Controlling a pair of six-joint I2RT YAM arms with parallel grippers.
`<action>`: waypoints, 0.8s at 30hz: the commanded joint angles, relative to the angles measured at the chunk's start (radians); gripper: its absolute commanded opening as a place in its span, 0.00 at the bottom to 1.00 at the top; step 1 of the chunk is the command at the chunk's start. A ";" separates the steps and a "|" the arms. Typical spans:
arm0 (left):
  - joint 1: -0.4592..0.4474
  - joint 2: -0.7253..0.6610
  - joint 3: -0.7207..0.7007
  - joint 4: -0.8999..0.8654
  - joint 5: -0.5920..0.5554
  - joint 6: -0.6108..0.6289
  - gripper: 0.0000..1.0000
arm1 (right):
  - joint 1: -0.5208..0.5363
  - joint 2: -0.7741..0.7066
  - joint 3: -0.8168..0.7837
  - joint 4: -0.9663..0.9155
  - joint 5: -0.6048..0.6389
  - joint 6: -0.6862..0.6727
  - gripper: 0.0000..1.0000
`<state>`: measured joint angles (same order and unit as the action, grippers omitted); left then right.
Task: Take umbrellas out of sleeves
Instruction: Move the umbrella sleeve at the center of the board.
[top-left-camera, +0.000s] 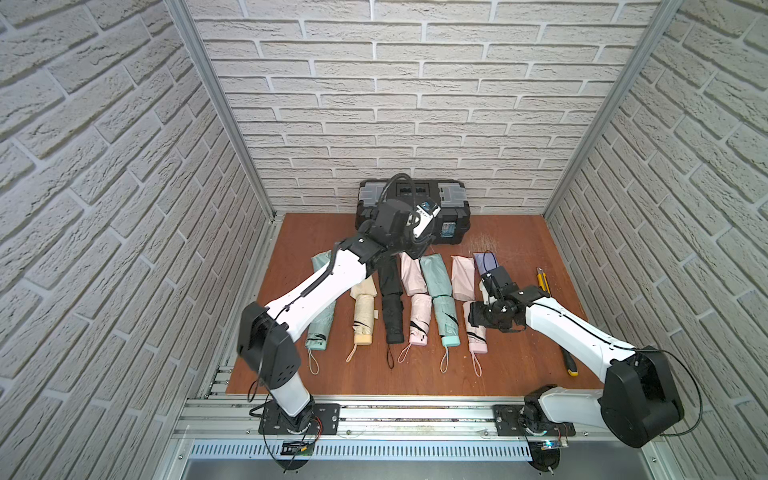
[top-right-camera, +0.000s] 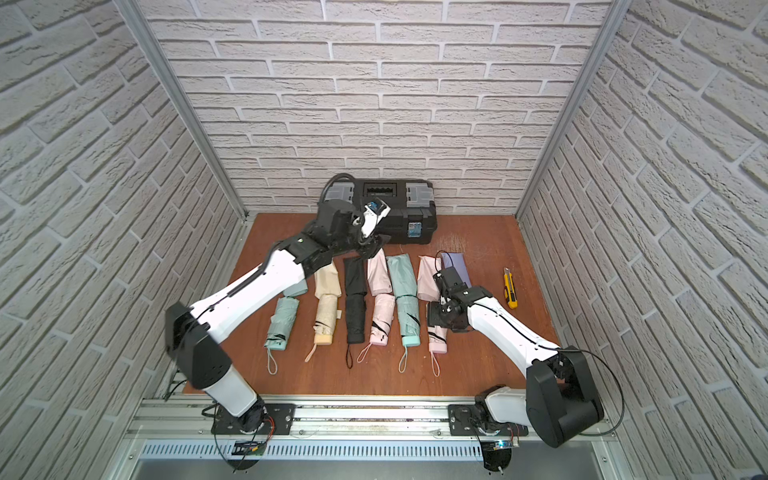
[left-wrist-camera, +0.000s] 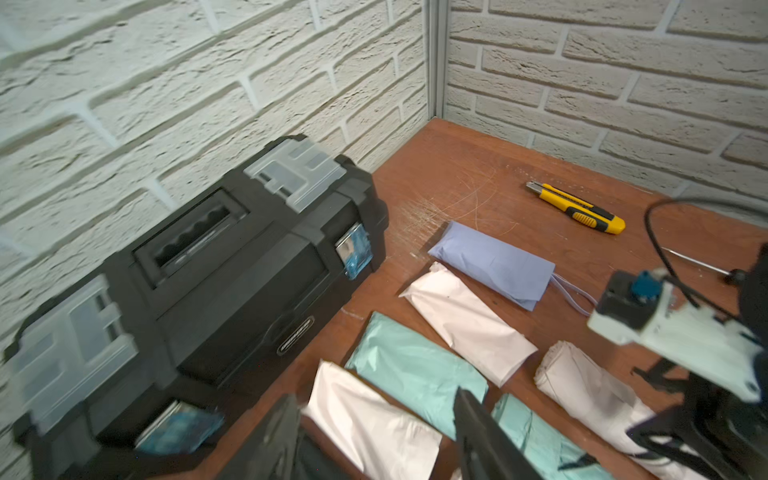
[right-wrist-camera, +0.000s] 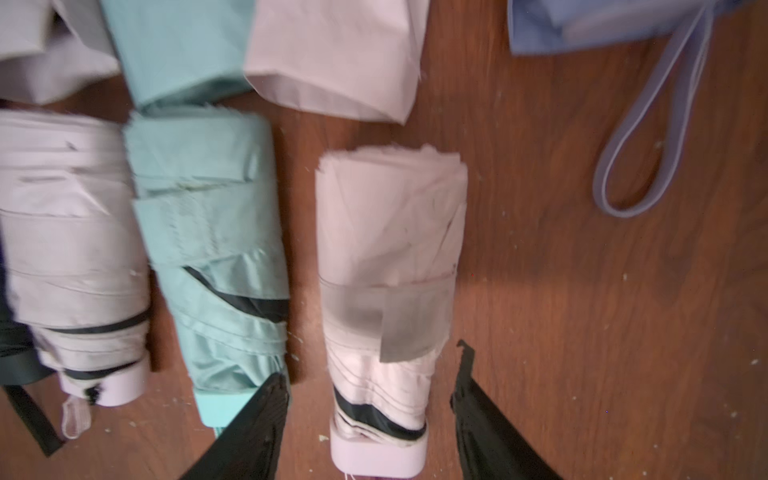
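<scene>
**State.** My right jaws stand wide, one finger on each side of the handle end of the pink umbrella. They touch neither it nor the mint umbrella just beside it, and they hold nothing. My left jaws are also wide and empty, raised above the empty sleeves near the toolbox.

**Task item.** Six umbrellas lie bare on the desk, each with a flat sleeve beyond it. The lavender sleeve, at the right end of the row, looks plump, and a wrist loop trails from its mouth. I judge that its umbrella is inside and is the last to do.

**Procedure, as I judge it.**
1. Raise the right jaws straight up before moving sideways, so the pink umbrella does not roll.
2. Take the loop, or the handle behind it, at the sleeve mouth. The loop lies flat, so approach low.
3. Pinch the closed far end of the sleeve with the left jaws, fabric only.
4. Pull apart along the sleeve's length.

**Caution.** Keep clear of the box cutter nearby.
</scene>
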<state>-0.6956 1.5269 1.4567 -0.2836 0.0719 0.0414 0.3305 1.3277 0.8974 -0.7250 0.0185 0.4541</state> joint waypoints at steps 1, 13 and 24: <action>-0.002 -0.129 -0.141 0.069 0.006 -0.056 0.63 | -0.002 0.064 0.081 -0.030 0.037 -0.035 0.63; 0.068 -0.348 -0.404 0.086 0.035 -0.021 0.65 | -0.016 0.332 0.290 -0.054 0.064 -0.027 0.46; 0.127 -0.393 -0.426 0.093 0.121 -0.049 0.65 | -0.032 0.542 0.450 -0.093 0.169 -0.026 0.45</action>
<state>-0.5842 1.1671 1.0420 -0.2535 0.1589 0.0025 0.3092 1.8481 1.3041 -0.7856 0.1280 0.4297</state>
